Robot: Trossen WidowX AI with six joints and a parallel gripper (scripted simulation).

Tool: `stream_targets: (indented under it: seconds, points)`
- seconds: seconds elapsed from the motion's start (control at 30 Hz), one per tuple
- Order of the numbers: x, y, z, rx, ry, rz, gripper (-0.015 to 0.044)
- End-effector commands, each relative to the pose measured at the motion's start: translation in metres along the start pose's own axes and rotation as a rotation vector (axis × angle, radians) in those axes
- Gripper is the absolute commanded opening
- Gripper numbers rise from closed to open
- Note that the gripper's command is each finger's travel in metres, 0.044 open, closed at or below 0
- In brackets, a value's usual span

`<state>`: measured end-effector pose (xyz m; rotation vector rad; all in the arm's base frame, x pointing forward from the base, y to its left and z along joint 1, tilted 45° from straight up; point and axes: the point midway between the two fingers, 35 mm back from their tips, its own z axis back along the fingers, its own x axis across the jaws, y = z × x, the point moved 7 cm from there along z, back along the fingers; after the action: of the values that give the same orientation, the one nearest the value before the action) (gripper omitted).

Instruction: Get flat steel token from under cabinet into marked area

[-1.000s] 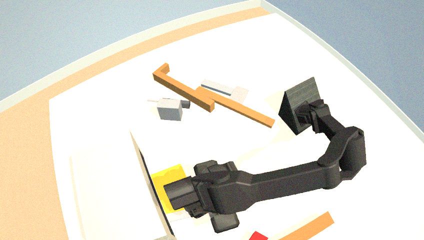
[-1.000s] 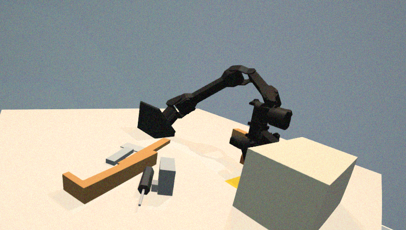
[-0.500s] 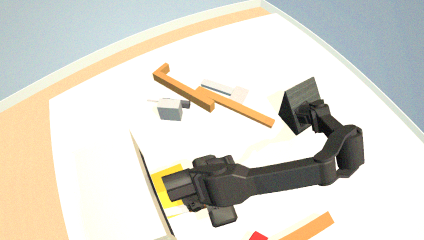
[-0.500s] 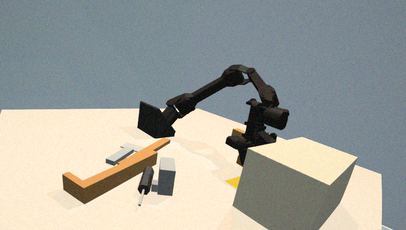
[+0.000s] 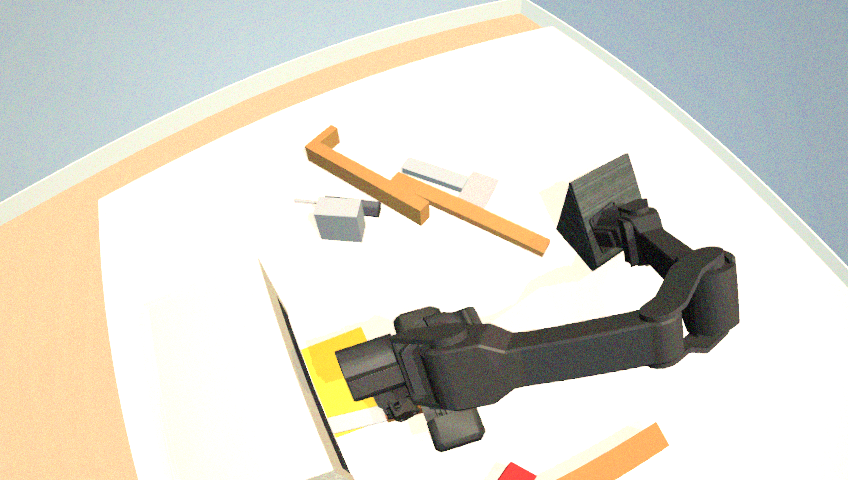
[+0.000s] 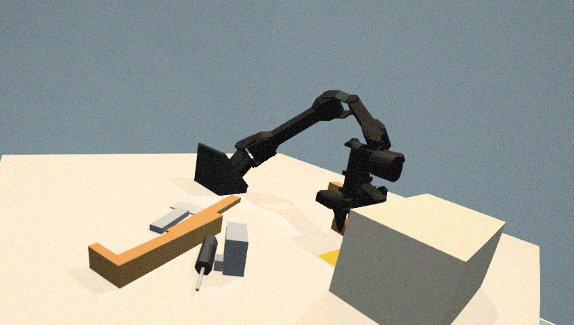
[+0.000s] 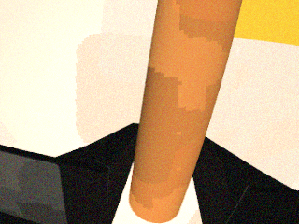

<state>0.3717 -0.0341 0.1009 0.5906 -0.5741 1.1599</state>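
My gripper [image 7: 164, 134] [image 6: 340, 209] is shut on an orange round rod [image 7: 181, 88] [image 6: 337, 226]. The rod points down and forward from the fingers, close to the front of the cabinet [image 6: 403, 261] [image 5: 208, 368]. Its far end reaches toward the yellow marked area [image 5: 324, 362] [image 6: 331, 256] [image 7: 275, 7] on the table in front of the cabinet. In the top view the wrist covers the fingers and most of the rod. The steel token shows in no view.
An orange L-shaped bar [image 5: 363, 178] [image 6: 153, 245], an orange strip [image 5: 476, 217], a grey block [image 5: 339, 218] [image 6: 235, 249], a dark-handled pin tool [image 6: 206, 251] and a grey flat piece [image 5: 446, 175] lie behind. Another orange bar [image 5: 612, 455] and a red piece [image 5: 514, 472] lie near.
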Motion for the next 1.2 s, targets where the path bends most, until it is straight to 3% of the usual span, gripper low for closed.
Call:
stream_targets:
  seconds: [0.0,1.17]
  points:
    - [0.000,0.004,-0.001,0.003,0.001,-0.004,0.0000]
    - [0.001,0.040,-0.001,0.005,0.001,-0.006,0.0000]
